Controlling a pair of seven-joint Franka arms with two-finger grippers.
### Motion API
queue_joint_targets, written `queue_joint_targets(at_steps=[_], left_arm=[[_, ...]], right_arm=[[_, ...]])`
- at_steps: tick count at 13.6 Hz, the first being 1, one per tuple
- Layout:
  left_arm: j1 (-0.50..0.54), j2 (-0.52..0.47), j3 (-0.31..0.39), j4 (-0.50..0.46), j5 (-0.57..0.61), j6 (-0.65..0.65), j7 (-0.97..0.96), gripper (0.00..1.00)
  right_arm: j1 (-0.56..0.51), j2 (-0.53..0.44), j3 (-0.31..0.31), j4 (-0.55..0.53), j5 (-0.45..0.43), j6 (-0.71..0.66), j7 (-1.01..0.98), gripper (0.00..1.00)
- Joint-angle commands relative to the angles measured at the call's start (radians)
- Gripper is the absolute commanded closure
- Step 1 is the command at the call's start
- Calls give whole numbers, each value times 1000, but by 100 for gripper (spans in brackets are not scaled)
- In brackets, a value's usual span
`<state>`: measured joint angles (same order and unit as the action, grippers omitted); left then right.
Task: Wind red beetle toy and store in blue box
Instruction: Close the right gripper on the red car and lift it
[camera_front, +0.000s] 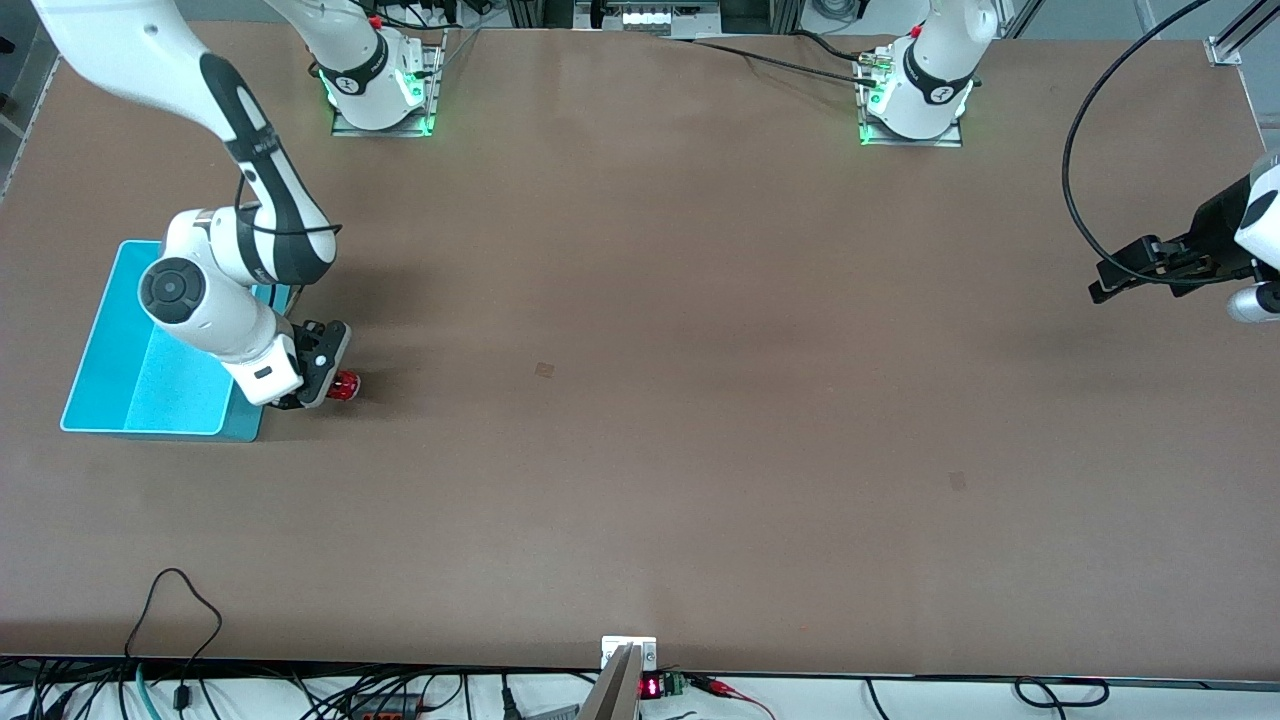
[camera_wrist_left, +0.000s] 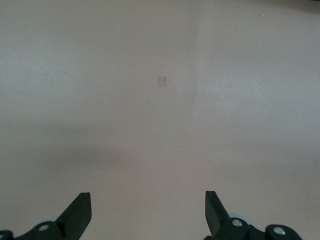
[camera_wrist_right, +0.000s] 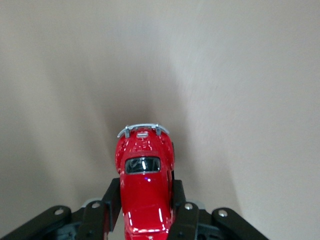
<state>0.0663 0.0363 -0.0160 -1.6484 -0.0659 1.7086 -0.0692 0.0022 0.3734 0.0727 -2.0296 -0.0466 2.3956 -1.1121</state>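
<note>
The red beetle toy (camera_front: 344, 386) is held low at the table, beside the blue box (camera_front: 110, 380) on the side toward the left arm's end. My right gripper (camera_front: 322, 388) is shut on it. In the right wrist view the fingers (camera_wrist_right: 113, 197) press both sides of the glossy red body (camera_wrist_right: 145, 185), and its silver bumper points away from the wrist. The blue box sits at the right arm's end of the table, partly covered by the right arm. My left gripper (camera_front: 1100, 290) waits open and empty at the left arm's end; its fingertips (camera_wrist_left: 80, 212) stand wide apart.
A small dark mark (camera_front: 544, 370) lies on the brown table (camera_front: 700, 450) near the middle. Cables hang along the table edge nearest the camera. The arm bases stand along the edge farthest from the camera.
</note>
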Motion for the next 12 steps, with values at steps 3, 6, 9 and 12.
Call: queue_joint_targets(at_steps=[3, 6, 9, 12], left_arm=[[1, 4, 2, 18, 5, -15, 12, 0], [1, 5, 2, 18, 5, -15, 12, 0], [1, 5, 2, 18, 5, -15, 12, 0], [1, 5, 2, 18, 5, -15, 12, 0]], right_arm=[[2, -148, -27, 12, 80, -140, 250, 100], [2, -159, -141, 8, 79, -157, 455, 100], [1, -165, -223, 5, 80, -193, 601, 100], [-21, -142, -269, 5, 80, -193, 698, 100]])
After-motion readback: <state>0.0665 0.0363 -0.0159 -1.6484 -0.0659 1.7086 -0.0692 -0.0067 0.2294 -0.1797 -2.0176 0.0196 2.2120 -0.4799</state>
